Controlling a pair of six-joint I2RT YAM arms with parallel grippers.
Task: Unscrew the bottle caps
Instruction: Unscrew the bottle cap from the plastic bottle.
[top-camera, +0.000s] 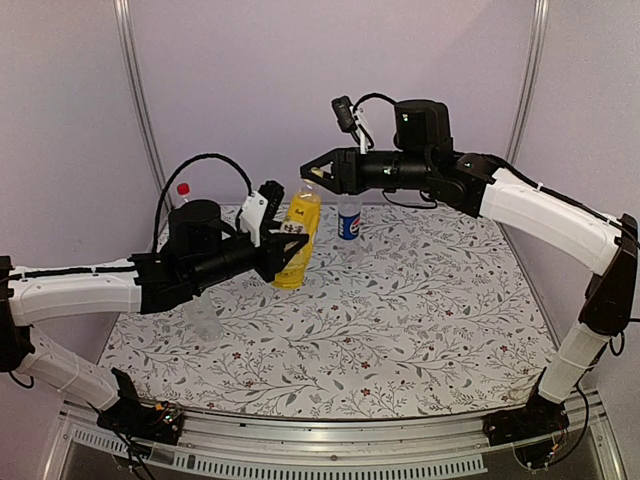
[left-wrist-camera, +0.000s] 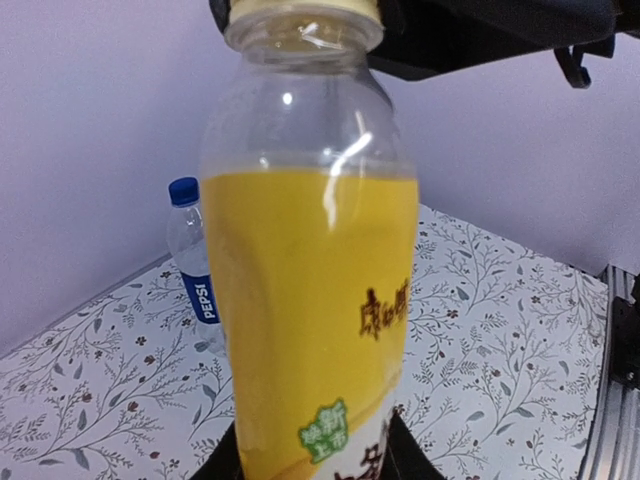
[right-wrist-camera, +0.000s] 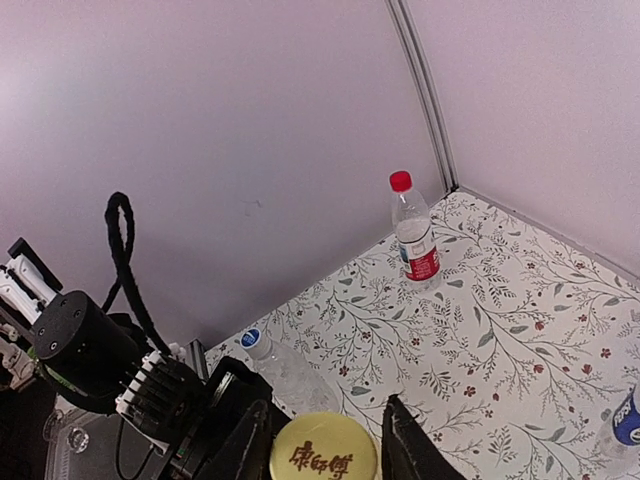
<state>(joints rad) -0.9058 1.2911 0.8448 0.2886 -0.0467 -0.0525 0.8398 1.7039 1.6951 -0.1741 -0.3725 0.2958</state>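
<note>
Centre of the top view: the left hand (top-camera: 290, 252) pinches the yellow bottle (top-camera: 301, 222) by its body, slightly tilted over the desk (top-camera: 420, 330). The right hand (top-camera: 315, 174) pinches its cap (right-wrist-camera: 324, 452), a finger each side. The blue-label bottle (top-camera: 349, 221) stands just right.

Left fingers (top-camera: 291, 246) hold the yellow bottle (top-camera: 300, 222), right fingers (top-camera: 318, 170) at cap (top-camera: 308, 184).

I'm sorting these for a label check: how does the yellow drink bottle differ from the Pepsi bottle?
The yellow bottle holds yellow liquid under a yellow cap; the Pepsi bottle is clear with a blue cap and label. The yellow bottle is clamped by the left gripper, the right gripper on its cap; the Pepsi bottle stands free. The yellow bottle looks wider. Both are capped plastic bottles.
</note>
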